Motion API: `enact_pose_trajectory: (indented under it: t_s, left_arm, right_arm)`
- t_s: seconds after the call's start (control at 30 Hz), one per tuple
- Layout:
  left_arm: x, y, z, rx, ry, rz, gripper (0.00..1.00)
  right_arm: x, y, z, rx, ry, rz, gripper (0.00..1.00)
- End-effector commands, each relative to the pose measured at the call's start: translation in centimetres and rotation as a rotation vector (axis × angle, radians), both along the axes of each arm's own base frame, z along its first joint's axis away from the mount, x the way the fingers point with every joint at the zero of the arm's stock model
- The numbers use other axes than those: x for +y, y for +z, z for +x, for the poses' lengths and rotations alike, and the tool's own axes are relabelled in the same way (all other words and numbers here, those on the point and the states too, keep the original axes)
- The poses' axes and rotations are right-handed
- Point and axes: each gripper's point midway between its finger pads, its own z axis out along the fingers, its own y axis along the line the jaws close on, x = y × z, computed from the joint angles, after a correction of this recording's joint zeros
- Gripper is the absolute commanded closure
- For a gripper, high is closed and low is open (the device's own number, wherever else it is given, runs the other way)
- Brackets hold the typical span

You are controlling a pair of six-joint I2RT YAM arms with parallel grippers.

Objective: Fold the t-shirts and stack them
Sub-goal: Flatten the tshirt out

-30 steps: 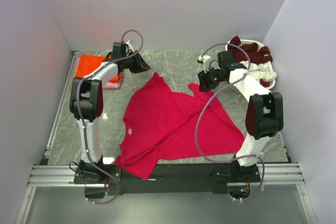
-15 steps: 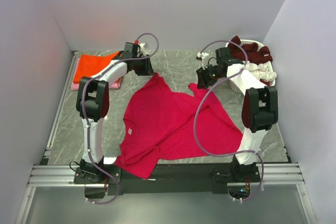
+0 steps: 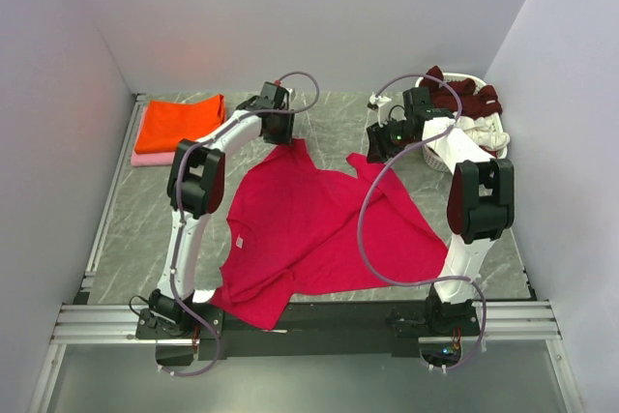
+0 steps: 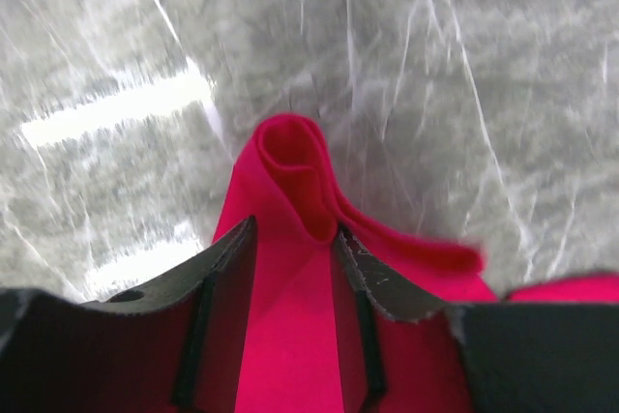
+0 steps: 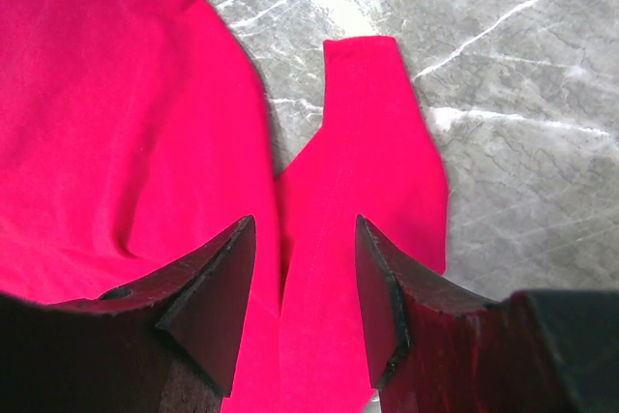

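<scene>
**Left arm about to pinch the red shirt, right arm poised over a sleeve**

From where I stood, the crimson-pink t-shirt (image 3: 309,229) lay spread and rumpled across the middle of the grey marble table (image 3: 145,220). Its near edge drooped over the front of the table between the two arm bases. At the back it narrowed to a point.

The left gripper (image 4: 294,229) sat on that point. In its wrist view the jaws were still part open around a bunched fold of the red cloth. The cloth filled the gap between the fingers (image 4: 227,263) and a small rolled loop bulged out past the tips onto the marble.

The right gripper (image 5: 305,224) hung over the far right part of the same shirt, above a sleeve that lay flat on the table. Its jaws stood a little apart with nothing pinched between them. The tips were held clear of the cloth.

In the far left corner an orange t-shirt (image 3: 181,120) lay folded on top of a pale pink t-shirt (image 3: 145,158), whose edge showed at the near side.

In the far right corner stood a white laundry basket (image 3: 499,138), just beyond the right arm. A dark maroon t-shirt (image 3: 469,96) was heaped at its back and a white t-shirt (image 3: 476,131) was crumpled in front of that.
</scene>
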Motion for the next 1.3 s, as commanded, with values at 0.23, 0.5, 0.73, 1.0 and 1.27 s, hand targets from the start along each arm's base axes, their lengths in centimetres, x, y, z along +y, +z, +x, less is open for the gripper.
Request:
enact_pose_trajectory:
  t_s: [0.23, 0.5, 0.73, 1.0, 1.27]
  left_arm:
    - [0.0, 0.5, 2.6, -0.052, 0.041, 0.074, 0.59]
    - [0.2, 0.9, 3.8, -0.086, 0.071, 0.085, 0.72]
    - [0.1, 1.9, 3.8, -0.106, 0.074, 0.055, 1.00]
    - [1.3, 6.0, 2.7, -0.150, 0.078, -0.063, 1.00]
    - [3.5, 6.4, 2.0, -0.139, 0.098, -0.109, 1.00]
  right_arm:
    - [0.1, 1.0, 0.2, -0.020, 0.001, 0.034, 0.47]
    - [-0.3, 0.5, 0.5, -0.014, -0.011, 0.016, 0.47]
    - [-0.5, -1.1, 0.7, 0.008, 0.008, -0.090, 0.47]
    - [2.1, -2.8, 2.4, 0.003, 0.037, -0.235, 0.47]
    - [5.1, -4.3, 4.2, -0.030, 0.030, -0.339, 0.47]
